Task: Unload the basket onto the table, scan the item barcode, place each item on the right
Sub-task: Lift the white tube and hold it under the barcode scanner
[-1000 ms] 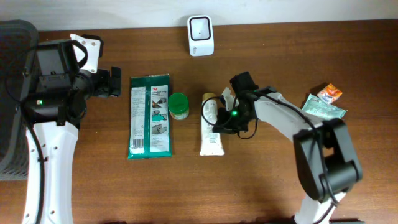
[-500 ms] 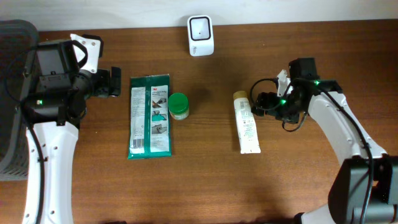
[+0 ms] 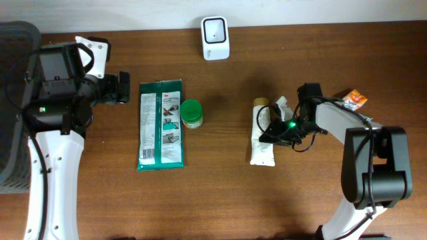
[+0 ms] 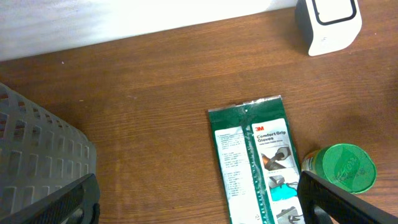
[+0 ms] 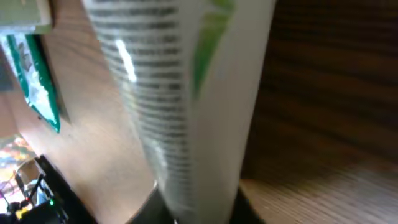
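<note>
Tube (image 3: 262, 133): white plastic squeeze tube, held just off the surface (image 3: 300, 193), cap end toward the scanner (image 3: 215, 38) but well apart from it. Judged light, soft-walled and smooth, so a hard pinch may dent it or let it slip. It is probably stiffer near the cap shoulder; take hold there or across mid-body. Right gripper (image 3: 272, 131): fingers narrow, closed on the tube's middle. Left gripper (image 3: 122, 88): fingers wide, holding nothing

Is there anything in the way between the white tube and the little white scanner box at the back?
Nothing visible. The white tube is held at the right end effector, and only bare wood runs from it to the scanner. The green-lidded jar sits off to the side of that path, not in it.
</note>
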Robot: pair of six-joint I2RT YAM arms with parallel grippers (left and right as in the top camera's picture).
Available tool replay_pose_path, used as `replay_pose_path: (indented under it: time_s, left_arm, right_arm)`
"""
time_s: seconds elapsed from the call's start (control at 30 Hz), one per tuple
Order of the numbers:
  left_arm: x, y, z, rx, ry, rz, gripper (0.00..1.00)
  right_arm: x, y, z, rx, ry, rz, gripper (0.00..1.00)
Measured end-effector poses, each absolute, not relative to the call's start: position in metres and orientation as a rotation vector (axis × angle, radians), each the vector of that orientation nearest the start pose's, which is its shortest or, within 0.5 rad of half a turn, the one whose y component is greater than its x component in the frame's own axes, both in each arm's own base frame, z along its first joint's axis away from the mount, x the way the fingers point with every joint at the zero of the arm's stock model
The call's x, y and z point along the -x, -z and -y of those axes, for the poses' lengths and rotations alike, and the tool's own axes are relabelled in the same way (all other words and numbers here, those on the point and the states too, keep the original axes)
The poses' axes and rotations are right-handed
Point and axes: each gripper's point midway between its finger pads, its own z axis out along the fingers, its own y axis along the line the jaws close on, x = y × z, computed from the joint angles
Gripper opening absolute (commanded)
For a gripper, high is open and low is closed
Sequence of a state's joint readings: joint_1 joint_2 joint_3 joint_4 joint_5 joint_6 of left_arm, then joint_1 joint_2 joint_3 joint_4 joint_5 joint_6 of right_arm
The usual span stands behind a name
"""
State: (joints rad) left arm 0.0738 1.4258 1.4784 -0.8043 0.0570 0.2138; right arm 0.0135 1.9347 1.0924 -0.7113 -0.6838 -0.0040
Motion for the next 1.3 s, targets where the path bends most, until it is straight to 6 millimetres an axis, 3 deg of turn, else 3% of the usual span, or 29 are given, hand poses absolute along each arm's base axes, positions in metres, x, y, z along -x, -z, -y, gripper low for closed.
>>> replay_pose_path:
  time_s: [0.1, 0.17, 0.27, 0.3, 0.33, 0.37, 0.43, 0.57, 0.7, 0.83, 0.87, 0.97, 1.03, 1.07, 1.13, 1.17, 1.3]
  left_arm:
    - [-0.402, -0.28, -0.02, -0.191, -0.079, -2.314, 0.99]
    - [-0.402, -0.28, -0.02, -0.191, -0.079, -2.314, 0.99]
    - [-0.402, -0.28, -0.02, -0.191, -0.079, -2.314, 0.99]
    - [-0.402, -0.28, -0.02, -0.191, -0.079, -2.316, 0.99]
    - [-0.402, -0.28, -0.02, -0.191, -0.079, -2.314, 0.99]
    - [-0.403, -0.28, -0.02, -0.191, -0.079, -2.314, 0.99]
    - [-0.402, -0.28, -0.02, -0.191, -0.079, -2.314, 0.99]
    - [-0.402, -0.28, -0.02, -0.191, -0.079, -2.315, 0.99]
    - [-0.402, -0.28, -0.02, -0.191, -0.079, -2.315, 0.99]
    - [-0.403, -0.28, -0.02, -0.191, -0.079, -2.313, 0.99]
    - [-0.402, -0.28, -0.02, -0.191, -0.079, -2.316, 0.99]
    - [-0.402, -0.28, -0.02, -0.191, -0.079, -2.312, 0.99]
    - [-0.402, -0.28, -0.02, -0.191, -0.079, -2.315, 0.99]
    - [-0.402, -0.28, -0.02, -0.191, -0.079, -2.315, 0.99]
    - [-0.402, -0.28, -0.02, -0.192, -0.079, -2.314, 0.99]
    - [-0.402, -0.28, -0.02, -0.192, -0.079, -2.314, 0.99]
    - [-0.402, -0.28, -0.02, -0.191, -0.079, -2.313, 0.99]
  right_arm:
    - [-0.325, -0.016, -0.117, 0.035, -1.096, -2.923, 0.04]
    - [-0.325, -0.028, -0.113, 0.047, -1.035, -2.913, 0.04]
    - [-0.33, -0.101, -0.11, 0.126, -0.94, -2.727, 0.04]
    - [-0.324, -0.131, -0.113, 0.158, -0.952, -2.653, 0.04]
    - [-0.317, -0.174, -0.119, 0.222, -0.971, -2.522, 0.04]
    - [-0.308, -0.198, -0.123, 0.247, -0.99, -2.457, 0.04]
    - [-0.288, -0.235, -0.128, 0.258, -1.044, -2.4, 0.04]
    - [-0.274, -0.291, -0.139, 0.287, -1.152, -2.302, 0.04]
    - [-0.272, -0.304, -0.143, 0.251, -1.218, -2.293, 0.04]
    - [-0.302, -0.318, -0.161, 0.292, -1.171, -2.357, 0.04]
    - [-0.325, -0.317, -0.177, 0.346, -1.118, -2.4, 0.04]
    - [-0.375, -0.298, -0.196, 0.391, -0.938, -2.514, 0.04]
    - [-0.428, -0.269, -0.211, 0.462, -0.767, -2.526, 0.04]
    - [-0.445, -0.252, -0.212, 0.498, -0.663, -2.524, 0.04]
    - [-0.48, -0.239, -0.208, 0.52, -0.461, -2.457, 0.04]
    - [-0.505, -0.229, -0.201, 0.514, -0.281, -2.413, 0.04]
    - [-0.562, -0.221, -0.191, 0.569, 0.189, -2.22, 0.04]
